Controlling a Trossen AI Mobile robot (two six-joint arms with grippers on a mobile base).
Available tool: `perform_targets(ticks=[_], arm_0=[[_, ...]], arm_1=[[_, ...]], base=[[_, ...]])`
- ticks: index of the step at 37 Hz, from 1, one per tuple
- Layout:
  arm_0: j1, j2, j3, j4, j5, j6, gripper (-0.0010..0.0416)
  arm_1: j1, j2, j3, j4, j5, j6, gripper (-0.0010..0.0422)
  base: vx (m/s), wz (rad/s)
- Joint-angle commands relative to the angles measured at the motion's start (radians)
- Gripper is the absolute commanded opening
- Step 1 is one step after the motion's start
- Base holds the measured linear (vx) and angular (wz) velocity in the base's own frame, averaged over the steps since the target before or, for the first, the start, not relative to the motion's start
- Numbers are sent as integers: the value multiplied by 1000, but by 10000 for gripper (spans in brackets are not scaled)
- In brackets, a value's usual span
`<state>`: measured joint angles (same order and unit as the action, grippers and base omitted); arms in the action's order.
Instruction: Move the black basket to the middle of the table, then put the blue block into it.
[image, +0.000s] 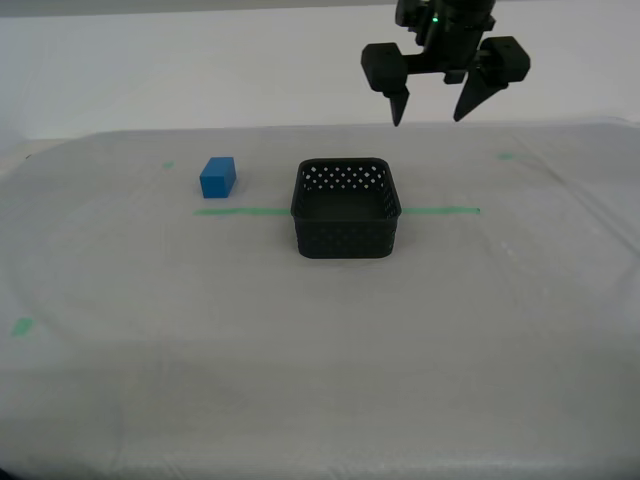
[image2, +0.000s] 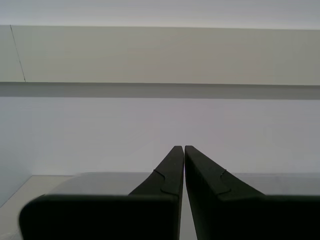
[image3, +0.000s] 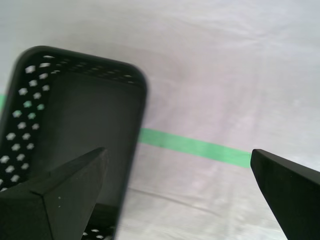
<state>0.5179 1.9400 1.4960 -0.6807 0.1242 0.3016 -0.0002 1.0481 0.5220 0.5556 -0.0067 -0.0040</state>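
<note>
The black basket (image: 345, 240) stands upright and empty near the middle of the table (image: 300, 360), on the green tape line (image: 240, 211). The blue block (image: 217, 177) lies on the table toward the exterior view's left of the basket, a little apart from it. My first gripper (image: 428, 120) hangs open high above the table, behind the basket and toward the exterior view's right of it. In the first wrist view this gripper (image3: 177, 151) holds nothing, with the basket (image3: 75, 115) beside one finger. My second gripper (image2: 183, 147) is shut on nothing and faces a pale wall.
Small green marks (image: 21, 326) dot the table near its edges. The green tape (image3: 195, 146) runs under the first gripper's span. The whitish table surface is wrinkled, with its far edge close behind the basket and block.
</note>
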Motion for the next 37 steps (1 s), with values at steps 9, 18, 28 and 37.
perform_targets(ticks=[9, 18, 28, 37], arm_0=[[-143, -103, -109, -5, -7, -52, 401], [-272, -155, -170, 5, -26, -113, 401], [-377, -156, -208, 66, -29, -148, 401], [-447, -154, -235, 117, -71, -170, 401]], arm_1=[[0, 0, 1, 5, 0, 2, 0], [0, 0, 1, 5, 0, 2, 0], [0, 0, 1, 5, 0, 2, 0], [0, 0, 1, 5, 0, 2, 0]], base=[[0, 0], [0, 0], [0, 0], [0, 0]])
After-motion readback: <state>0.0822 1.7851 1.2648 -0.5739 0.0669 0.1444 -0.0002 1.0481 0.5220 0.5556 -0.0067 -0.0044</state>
